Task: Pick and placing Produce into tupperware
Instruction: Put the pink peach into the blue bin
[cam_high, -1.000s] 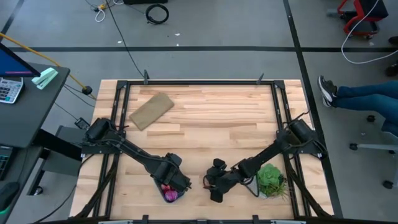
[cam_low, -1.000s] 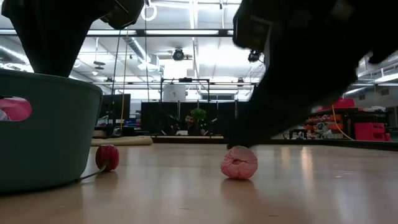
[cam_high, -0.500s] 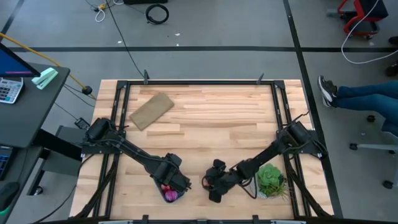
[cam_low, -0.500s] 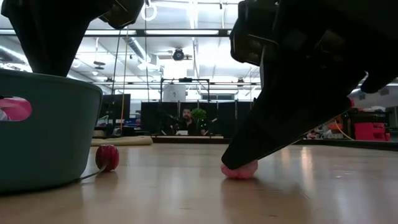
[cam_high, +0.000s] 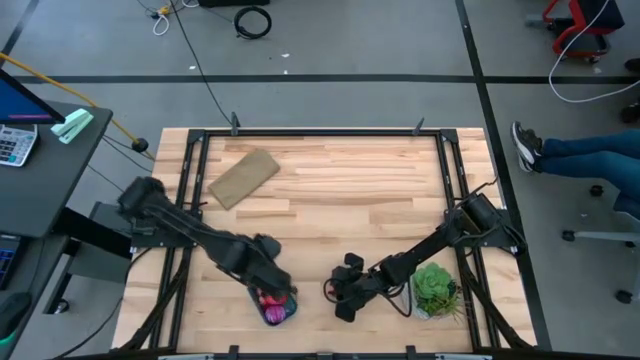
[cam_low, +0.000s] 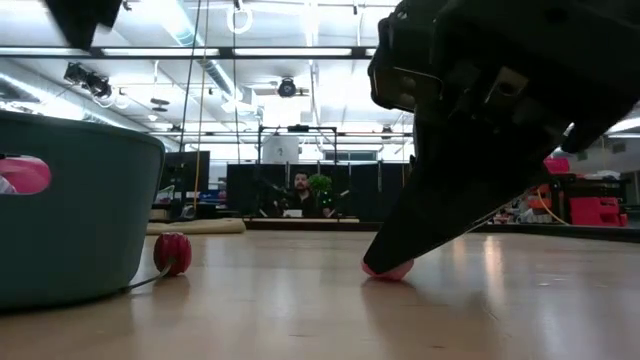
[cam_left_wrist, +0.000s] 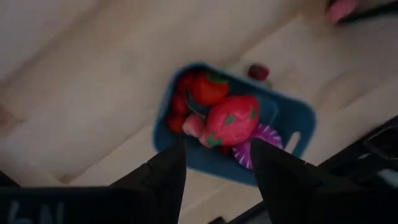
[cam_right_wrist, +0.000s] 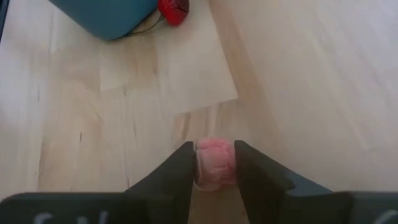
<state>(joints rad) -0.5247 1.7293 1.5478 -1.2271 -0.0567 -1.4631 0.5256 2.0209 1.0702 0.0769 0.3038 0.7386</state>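
The teal-blue tupperware (cam_high: 277, 310) stands near the table's near edge and holds several red pieces, a pale pink one and a magenta one (cam_left_wrist: 227, 121). My left gripper (cam_left_wrist: 217, 167) hovers open above it, touching nothing. A single red berry (cam_low: 172, 252) lies on the wood just beside the tupperware's wall (cam_low: 70, 210). To the right, my right gripper (cam_right_wrist: 215, 168) is down at the table, shut on a pale pink piece of produce (cam_right_wrist: 216, 162). In the high view that gripper (cam_high: 338, 296) covers the piece. My right gripper pinches the pale pink piece (cam_right_wrist: 216, 163) between its two fingers (cam_right_wrist: 184, 168), one on each side. The fingers slant down from above and from the table's right. The piece's underside (cam_low: 388, 270) rests on the wood.
A green leafy plant in a white pot (cam_high: 436, 290) stands close in front of my right arm. A flat tan piece (cam_high: 243, 177) lies toward the far left. Bare wood fills the table's middle. A person sits in the room beyond (cam_low: 300, 190); a person's legs (cam_high: 580, 150) show off the table's right.
My left gripper has risen out of the tupperware, leaving the produce inside. My right gripper has come down over the pale pink piece, which has stayed in place on the wood.
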